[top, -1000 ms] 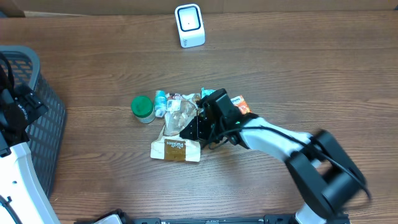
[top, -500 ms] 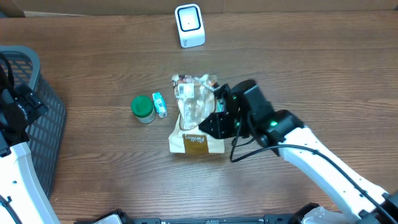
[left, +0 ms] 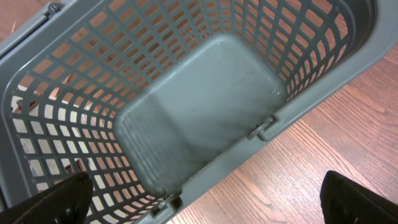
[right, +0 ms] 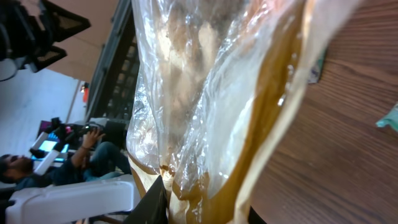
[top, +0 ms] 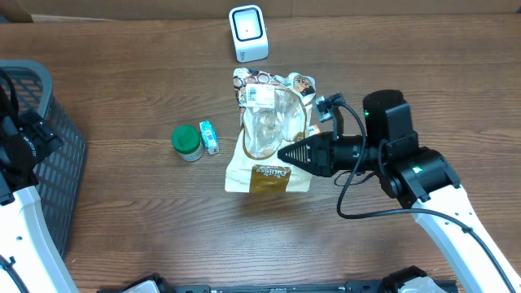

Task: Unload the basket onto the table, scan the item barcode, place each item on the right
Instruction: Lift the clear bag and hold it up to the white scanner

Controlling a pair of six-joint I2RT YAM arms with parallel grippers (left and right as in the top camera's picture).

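Note:
The item is a clear plastic bag (top: 273, 134) with a tan and brown printed base, and a white label (top: 260, 94) shows near its top end. My right gripper (top: 285, 153) is shut on the bag's side and holds it above the table, its top end close to the white scanner (top: 248, 32). In the right wrist view the bag (right: 217, 93) fills the middle of the frame, pinched between the right gripper (right: 202, 211) fingers. My left gripper (left: 208, 202) is open over the grey basket (left: 205, 106) with nothing between its fingers.
A green-lidded jar (top: 186, 142) and a small teal packet (top: 209, 136) lie left of the bag. The grey mesh basket (top: 57, 155) stands at the table's left edge. The scanner stands at the back edge.
The right gripper has lifted the bag out of the pile and carried it right and back toward the scanner. The jar and teal packet stayed put. The left arm has not moved.

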